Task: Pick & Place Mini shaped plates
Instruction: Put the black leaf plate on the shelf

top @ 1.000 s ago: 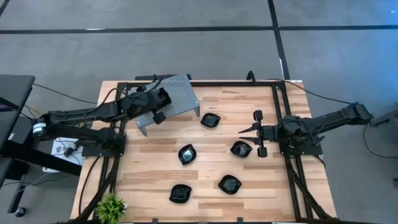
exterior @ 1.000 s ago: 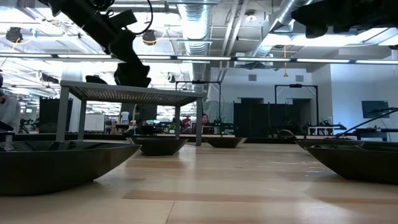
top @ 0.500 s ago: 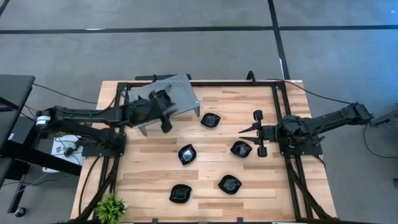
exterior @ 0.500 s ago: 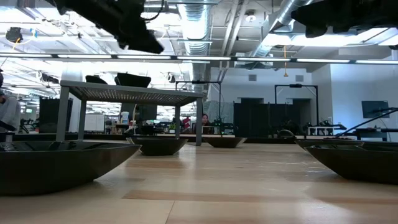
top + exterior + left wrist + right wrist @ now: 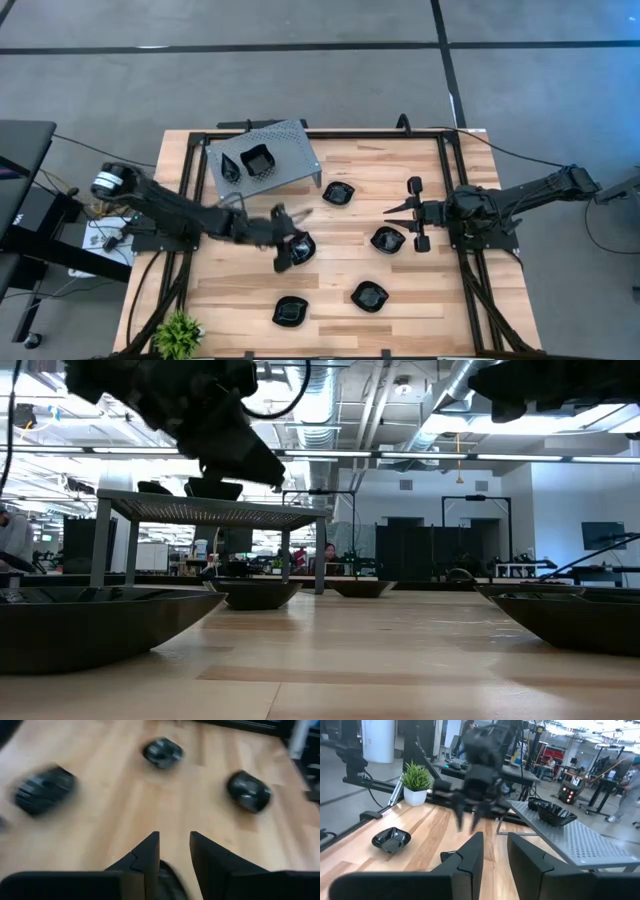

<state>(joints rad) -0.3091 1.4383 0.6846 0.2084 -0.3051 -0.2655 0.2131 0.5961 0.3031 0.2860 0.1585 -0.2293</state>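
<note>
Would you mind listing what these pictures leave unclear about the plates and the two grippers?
- Left gripper, high view: motion blur hides whether it touches the plate beneath it.
- Left wrist view: the nearest dish is smeared, so its shape is unreadable.
- Right gripper, right wrist view: nothing shows between its fingers.
- Low view: the plates on the stand show only as dark outlines.

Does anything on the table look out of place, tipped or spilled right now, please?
Nothing stands out. Two mini plates sit upright on the grey stand, five plates lie apart on the wooden table, and nothing is spilled or visibly damaged.
</note>
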